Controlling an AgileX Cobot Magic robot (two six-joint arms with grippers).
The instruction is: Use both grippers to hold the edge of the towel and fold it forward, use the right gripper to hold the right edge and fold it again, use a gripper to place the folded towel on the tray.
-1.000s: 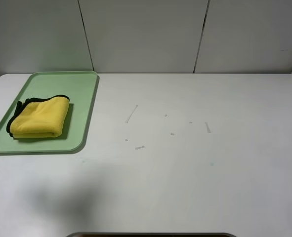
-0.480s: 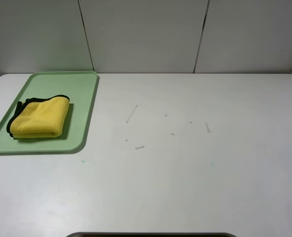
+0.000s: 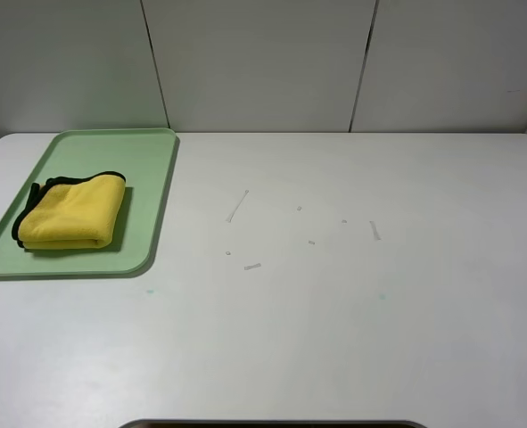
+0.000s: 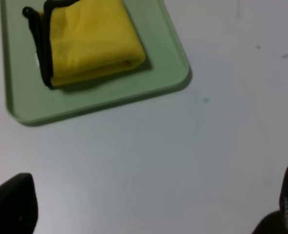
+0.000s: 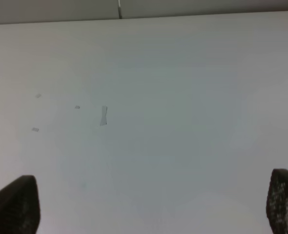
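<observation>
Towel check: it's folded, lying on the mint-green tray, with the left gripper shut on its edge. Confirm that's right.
Not quite. The towel is folded and lies on the tray, but the left gripper is open and holds nothing. The left wrist view shows its fingers spread wide above bare table, apart from the tray; the exterior high view shows no arm near it.

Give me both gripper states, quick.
Left gripper: open, holding nothing, off the towel.
Right gripper: open, holding nothing.
</observation>
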